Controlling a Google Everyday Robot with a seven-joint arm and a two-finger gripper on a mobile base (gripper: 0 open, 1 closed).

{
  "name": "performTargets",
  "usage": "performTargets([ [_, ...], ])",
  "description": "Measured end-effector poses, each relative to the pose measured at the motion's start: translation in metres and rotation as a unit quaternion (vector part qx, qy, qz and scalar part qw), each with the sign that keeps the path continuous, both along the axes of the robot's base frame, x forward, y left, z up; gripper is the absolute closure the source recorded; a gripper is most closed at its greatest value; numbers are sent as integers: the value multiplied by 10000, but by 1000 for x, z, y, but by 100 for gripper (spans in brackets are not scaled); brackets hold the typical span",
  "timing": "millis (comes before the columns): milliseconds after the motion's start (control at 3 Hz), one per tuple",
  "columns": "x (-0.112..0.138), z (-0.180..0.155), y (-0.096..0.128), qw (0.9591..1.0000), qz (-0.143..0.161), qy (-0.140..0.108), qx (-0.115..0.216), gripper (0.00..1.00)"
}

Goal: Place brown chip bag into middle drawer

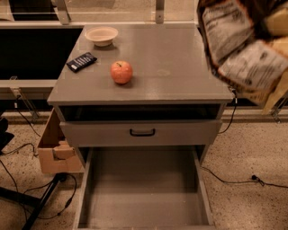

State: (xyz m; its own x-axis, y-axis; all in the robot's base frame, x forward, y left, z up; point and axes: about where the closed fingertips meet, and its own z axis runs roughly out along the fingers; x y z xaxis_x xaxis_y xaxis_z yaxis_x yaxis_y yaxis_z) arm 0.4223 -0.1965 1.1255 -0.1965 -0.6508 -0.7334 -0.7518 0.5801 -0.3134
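The brown chip bag point(243, 49) hangs in the air at the upper right, close to the camera, its back side with white label print facing me and tan-yellow edges showing. It overlaps the right edge of the cabinet top point(171, 67). My gripper point(264, 10) is out of view beyond the top right corner; only the bag it holds up is seen. The middle drawer point(144, 193) is pulled out at the bottom of the view, a wide grey box with a bare floor, well below and left of the bag.
On the cabinet top are a red apple point(121, 72), a small dark blue packet point(81, 62) and a pale bowl point(101, 35). A shut grey drawer front with a black handle point(142, 132) sits above the open drawer. A cardboard box point(53, 146) and cables lie left.
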Motion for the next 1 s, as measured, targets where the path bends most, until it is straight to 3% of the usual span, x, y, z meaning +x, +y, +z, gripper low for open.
performTargets([
  [333,-18,-70,11,9990,302,326,15,100],
  [667,-9,-182,10,9914,297,1248,-246,100],
  [1000,-5,-305,13,9658,87,2495,-702,100],
])
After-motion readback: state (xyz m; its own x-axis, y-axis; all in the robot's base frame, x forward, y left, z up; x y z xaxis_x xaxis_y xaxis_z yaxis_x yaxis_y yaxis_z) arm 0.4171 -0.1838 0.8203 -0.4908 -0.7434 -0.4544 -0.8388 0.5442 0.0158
